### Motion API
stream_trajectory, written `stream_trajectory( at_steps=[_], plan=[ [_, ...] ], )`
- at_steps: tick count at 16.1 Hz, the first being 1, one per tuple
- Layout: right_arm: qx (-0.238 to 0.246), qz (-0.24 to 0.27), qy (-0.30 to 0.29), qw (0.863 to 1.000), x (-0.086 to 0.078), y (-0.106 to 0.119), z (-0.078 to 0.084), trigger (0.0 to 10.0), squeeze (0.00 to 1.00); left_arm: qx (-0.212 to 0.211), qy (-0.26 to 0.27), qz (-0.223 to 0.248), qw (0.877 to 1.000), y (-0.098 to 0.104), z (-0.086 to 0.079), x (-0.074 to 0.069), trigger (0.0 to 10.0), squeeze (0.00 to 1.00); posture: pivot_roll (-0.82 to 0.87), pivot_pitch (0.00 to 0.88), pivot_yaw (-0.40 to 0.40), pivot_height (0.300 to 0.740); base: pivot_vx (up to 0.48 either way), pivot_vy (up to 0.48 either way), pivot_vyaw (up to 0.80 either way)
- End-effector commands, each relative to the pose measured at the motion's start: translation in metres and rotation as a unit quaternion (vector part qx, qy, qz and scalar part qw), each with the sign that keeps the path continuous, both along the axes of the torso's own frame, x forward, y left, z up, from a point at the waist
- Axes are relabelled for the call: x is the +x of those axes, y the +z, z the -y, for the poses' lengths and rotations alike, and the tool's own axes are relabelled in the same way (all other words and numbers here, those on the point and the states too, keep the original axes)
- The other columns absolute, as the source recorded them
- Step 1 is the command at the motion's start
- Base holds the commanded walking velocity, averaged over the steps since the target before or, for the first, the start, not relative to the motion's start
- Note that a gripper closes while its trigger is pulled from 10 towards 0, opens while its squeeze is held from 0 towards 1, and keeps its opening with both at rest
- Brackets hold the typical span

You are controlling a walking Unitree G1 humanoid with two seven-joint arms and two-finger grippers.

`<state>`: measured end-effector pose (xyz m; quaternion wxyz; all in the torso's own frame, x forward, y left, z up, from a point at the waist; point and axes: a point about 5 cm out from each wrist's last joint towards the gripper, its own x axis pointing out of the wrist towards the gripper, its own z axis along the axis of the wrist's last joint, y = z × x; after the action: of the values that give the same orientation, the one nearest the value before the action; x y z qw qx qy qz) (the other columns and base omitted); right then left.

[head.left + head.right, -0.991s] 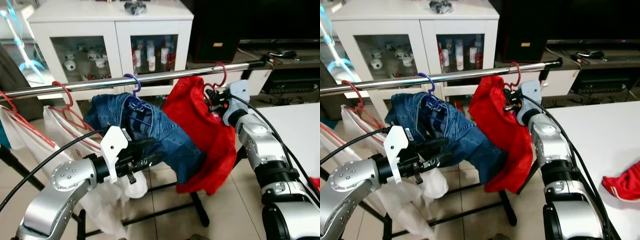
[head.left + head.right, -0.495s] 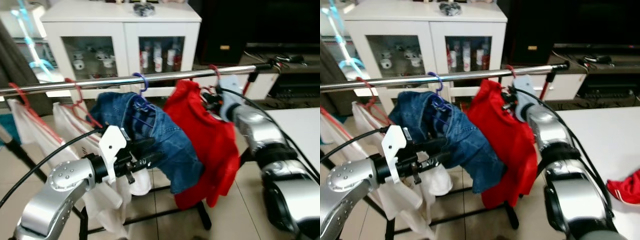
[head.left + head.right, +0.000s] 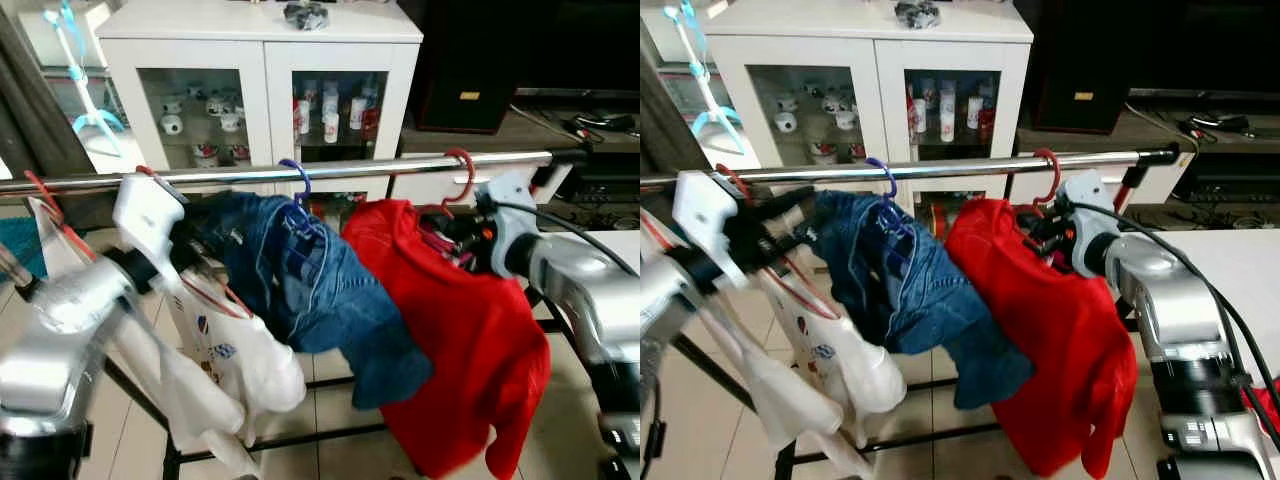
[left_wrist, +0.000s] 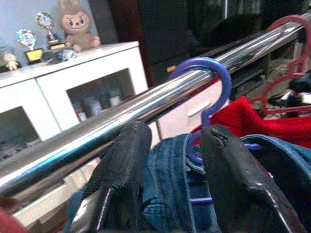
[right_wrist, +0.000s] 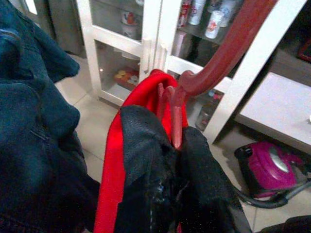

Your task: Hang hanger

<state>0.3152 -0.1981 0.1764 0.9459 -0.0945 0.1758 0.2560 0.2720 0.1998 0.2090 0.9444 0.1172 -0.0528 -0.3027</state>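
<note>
The right gripper [image 5: 172, 160] is clamped on the neck of the red hanger [image 5: 214, 63], whose hook [image 3: 462, 170] sits over the chrome rail [image 3: 400, 166], so the red shirt [image 3: 460, 330] hangs just below the jaws. The left gripper [image 4: 170, 160] hovers open beside the blue hanger [image 4: 206, 82] holding the jeans [image 3: 320, 290]. There's bare rail between the two hooks, so room to slide.
</note>
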Motion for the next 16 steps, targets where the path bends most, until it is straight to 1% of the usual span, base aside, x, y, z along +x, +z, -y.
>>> stream_trajectory(
  at_steps=[1,3,4,5,6,7,8,9,10,11,12,13,14,15,16],
  plan=[
    [-0.001,-0.049,0.013,0.999,-0.009,-0.016,-0.004,10.0,0.0,0.013,0.026,0.009,1.0,0.003,-0.009,0.003,10.0,0.22,-0.05,0.0,-0.008,0.719,0.0,0.0,0.0],
    [0.005,-0.05,0.02,0.999,-0.016,-0.01,-0.008,10.0,0.0,0.048,0.059,-0.005,0.997,-0.004,-0.025,0.004,10.0,0.22,-0.05,0.0,-0.006,0.719,0.0,0.0,0.0],
    [0.008,-0.049,0.023,0.999,-0.019,-0.008,-0.01,10.0,0.0,0.046,0.069,-0.001,0.997,-0.002,-0.029,0.006,10.0,0.22,-0.05,0.0,-0.006,0.719,0.0,0.0,0.0],
    [0.009,-0.049,0.023,0.998,-0.02,-0.007,-0.011,10.0,0.0,0.038,0.06,0.005,0.997,0.001,-0.026,0.006,10.0,0.22,-0.05,0.0,-0.007,0.719,0.0,0.0,0.0],
    [0.011,-0.039,0.017,0.999,-0.017,-0.008,-0.012,10.0,0.0,0.017,0.031,0.01,0.999,0.004,-0.016,0.004,10.0,0.22,-0.05,0.0,-0.006,0.719,0.0,0.0,0.0],
    [0.033,-0.019,-0.002,0.999,-0.011,-0.008,-0.012,10.0,0.0,-0.019,-0.025,0.001,0.999,0.003,0.005,-0.003,10.0,0.22,-0.05,0.0,-0.003,0.719,0.0,0.0,0.0],
    [0.06,-0.013,-0.018,0.998,-0.006,-0.008,-0.012,10.0,1.0,-0.037,-0.047,-0.009,0.998,0.0,0.016,-0.006,10.0,0.22,-0.05,0.0,-0.003,0.719,0.0,0.0,0.0],
    [0.071,-0.008,-0.03,0.997,-0.002,-0.009,-0.011,10.0,1.0,-0.045,-0.057,-0.02,0.997,-0.006,0.028,-0.009,10.0,0.22,-0.05,0.0,-0.002,0.719,0.0,0.0,0.0],
    [0.069,0.011,-0.033,0.997,-0.002,-0.005,-0.011,10.0,1.0,-0.049,-0.049,-0.026,0.997,-0.012,0.033,-0.011,10.0,0.22,-0.05,0.0,-0.002,0.719,0.0,0.0,0.0],
    [0.084,0.032,-0.031,0.995,-0.005,0.001,-0.01,10.0,1.0,-0.037,-0.039,-0.042,0.998,-0.019,0.034,-0.012,10.0,0.22,-0.05,0.0,-0.002,0.719,0.0,0.0,0.0],
    [0.105,0.039,-0.022,0.993,-0.012,0.005,-0.009,10.0,1.0,-0.043,-0.025,-0.051,0.997,-0.022,0.034,-0.013,10.0,0.22,-0.04,0.0,-0.002,0.719,0.0,0.0,0.0],
    [0.135,0.044,-0.008,0.99,-0.02,0.01,-0.011,10.0,1.0,-0.049,-0.01,-0.062,0.997,-0.027,0.032,-0.016,10.0,0.22,-0.05,0.0,0.01,0.719,0.0,0.0,0.0],
    [0.143,0.073,0.012,0.987,-0.03,0.018,-0.012,10.0,1.0,-0.061,0.026,-0.065,0.996,-0.03,0.029,-0.017,10.0,0.22,-0.05,0.0,0.017,0.719,0.0,0.0,0.0],
    [0.136,0.099,0.03,0.985,-0.048,0.022,-0.014,10.0,1.0,-0.079,0.061,-0.07,0.993,-0.033,0.029,-0.019,10.0,0.22,-0.05,0.0,0.026,0.719,0.0,0.0,0.0],
    [0.131,0.112,0.035,0.984,-0.056,0.023,-0.016,10.0,0.97,-0.072,0.067,-0.08,0.992,-0.038,0.031,-0.02,10.0,0.22,-0.06,0.0,0.033,0.719,0.0,0.0,0.0]
  ],
)
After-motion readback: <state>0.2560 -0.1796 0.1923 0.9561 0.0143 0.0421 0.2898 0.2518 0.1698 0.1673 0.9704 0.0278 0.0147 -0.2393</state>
